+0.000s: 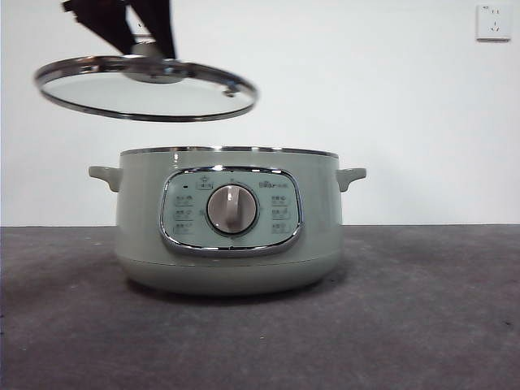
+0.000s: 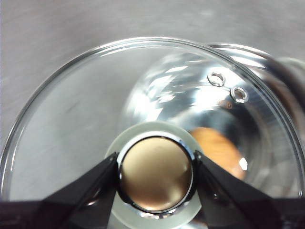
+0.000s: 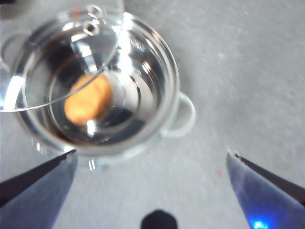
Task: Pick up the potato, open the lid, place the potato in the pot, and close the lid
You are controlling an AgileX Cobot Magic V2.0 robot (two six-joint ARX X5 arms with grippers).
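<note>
The pale green pot (image 1: 227, 219) stands on the dark table, open. The potato (image 3: 88, 99), an orange-brown lump, lies on the shiny bottom inside the pot (image 3: 143, 62); it also shows through the glass in the left wrist view (image 2: 219, 150). My left gripper (image 1: 138, 36) is shut on the knob (image 2: 156, 174) of the glass lid (image 1: 146, 88) and holds it tilted in the air, above and left of the pot. The lid's edge (image 3: 57, 102) shows over the pot in the right wrist view. My right gripper (image 3: 150, 157) is open and empty, high above the table beside the pot.
A white wall socket (image 1: 493, 22) is on the wall at the back right. The pot's side handles (image 1: 351, 176) stick out left and right. The dark table (image 1: 422, 309) extends in front and to the right.
</note>
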